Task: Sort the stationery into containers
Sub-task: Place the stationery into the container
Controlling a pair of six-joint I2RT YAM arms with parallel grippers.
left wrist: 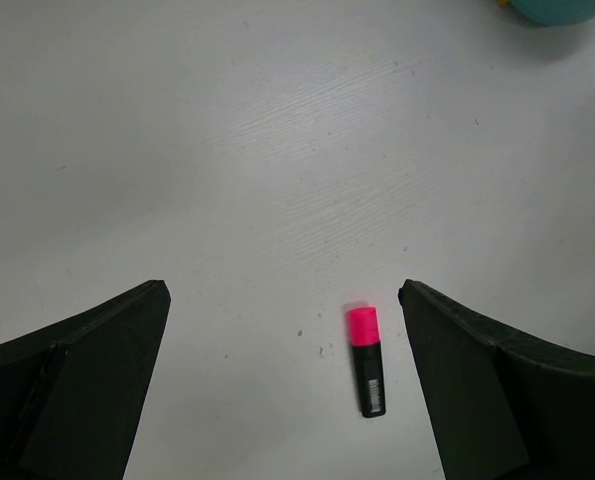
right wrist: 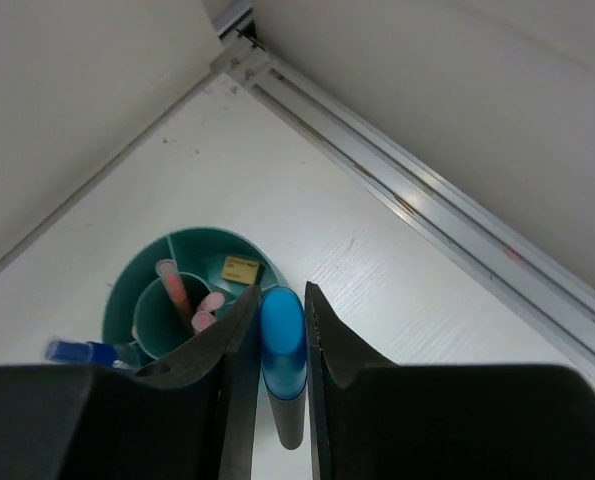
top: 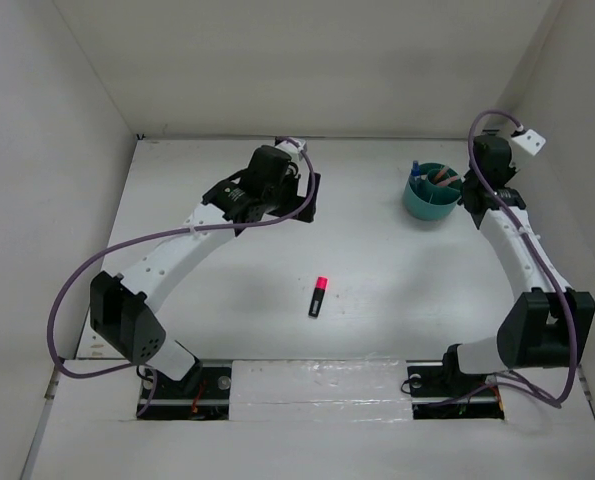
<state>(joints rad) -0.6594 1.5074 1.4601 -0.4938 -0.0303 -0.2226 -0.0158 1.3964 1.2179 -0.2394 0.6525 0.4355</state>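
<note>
One pink-capped highlighter [top: 318,297] lies mid-table [top: 397,310]: light, rigid, smooth plastic, probably best pinched across black barrel. Left claw [left wrist: 282,295] spread wide above it. Right claw [right wrist: 282,292] clamps blue-capped highlighter [right wrist: 283,380] just beside cup [right wrist: 137,275].

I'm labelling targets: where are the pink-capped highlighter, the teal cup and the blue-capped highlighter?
pink-capped highlighter [left wrist: 367,364]: left wrist view, barrel.
teal cup [right wrist: 192,238]: right wrist view, far rim.
blue-capped highlighter [right wrist: 282,350]: right wrist view, blue cap.
</note>
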